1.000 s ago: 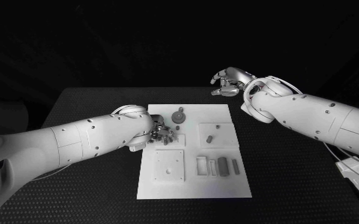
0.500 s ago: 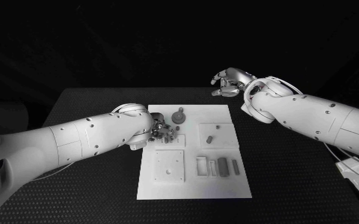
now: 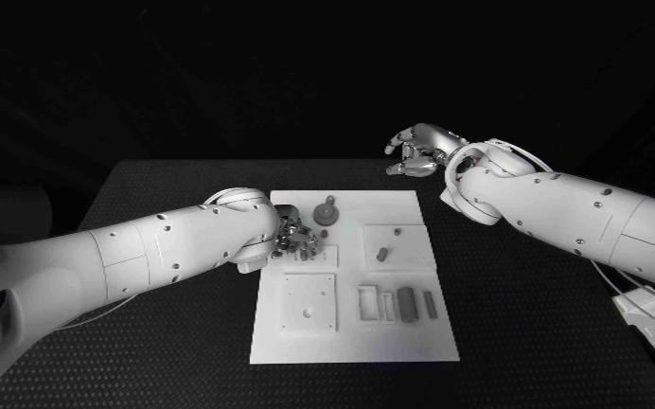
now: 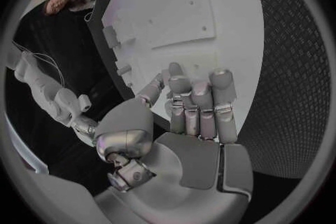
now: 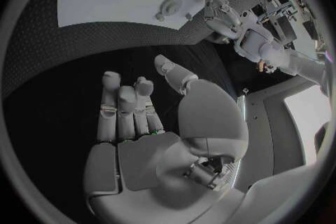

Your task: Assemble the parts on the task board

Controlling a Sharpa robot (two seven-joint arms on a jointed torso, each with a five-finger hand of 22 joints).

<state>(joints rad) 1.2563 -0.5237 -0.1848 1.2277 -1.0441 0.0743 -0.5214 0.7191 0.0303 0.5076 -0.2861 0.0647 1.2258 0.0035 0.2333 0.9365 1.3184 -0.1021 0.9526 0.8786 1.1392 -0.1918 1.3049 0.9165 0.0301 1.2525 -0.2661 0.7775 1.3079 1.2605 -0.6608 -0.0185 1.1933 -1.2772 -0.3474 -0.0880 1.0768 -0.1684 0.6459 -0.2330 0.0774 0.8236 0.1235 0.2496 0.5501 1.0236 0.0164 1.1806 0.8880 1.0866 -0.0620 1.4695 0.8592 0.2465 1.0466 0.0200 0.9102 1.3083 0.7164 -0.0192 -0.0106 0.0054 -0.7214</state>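
While left hand (image 3: 291, 241) hovers, task board (image 3: 352, 340) holds grey parts (image 3: 408, 304).

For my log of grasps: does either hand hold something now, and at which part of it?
A small grey part is held. The left hand hovers over the task board with it in its fingertips; the right hand is off the board, bare.

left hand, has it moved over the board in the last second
No. The left hand has stayed in place over the task board, near the round part.
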